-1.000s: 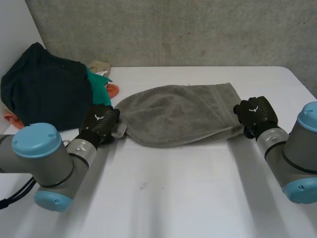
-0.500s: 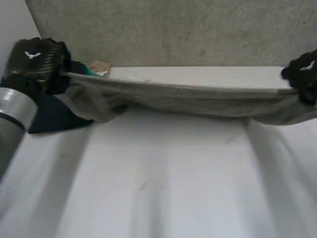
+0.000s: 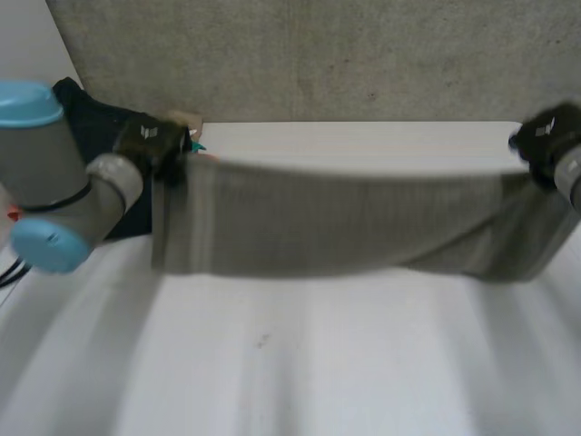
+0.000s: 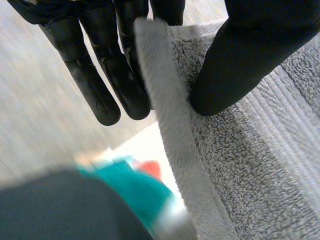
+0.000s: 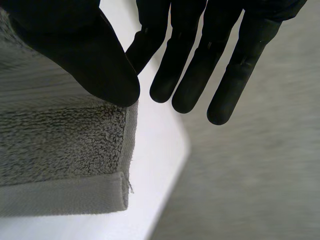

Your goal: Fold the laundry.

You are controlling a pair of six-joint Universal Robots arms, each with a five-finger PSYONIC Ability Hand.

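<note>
Grey terry towel hangs stretched between the robot's two black hands, held up over the far half of the white table. The left hand grips the towel's upper left corner. In the left wrist view, that hand pinches the towel along its hemmed side edge, with the thumb pressed onto the pile and straight fingers behind the cloth. The right hand holds the upper right corner at the far right of the table. In the right wrist view, the thumb of that hand clamps down on the towel just beside its corner, while the other fingers stand straight and slightly spread past the hem.

From the two grips the cloth runs as one wide band from left to right, its top edge nearly level and its lower edge sagging deeper toward the right. Whether that lower edge touches the table cannot be told.

Behind the left arm, at the table's far left, lies a heap of dark navy clothing. The left wrist view shows a teal cloth and an orange-red scrap just beside it. A rough grey concrete wall closes the scene along the far edge.
</note>
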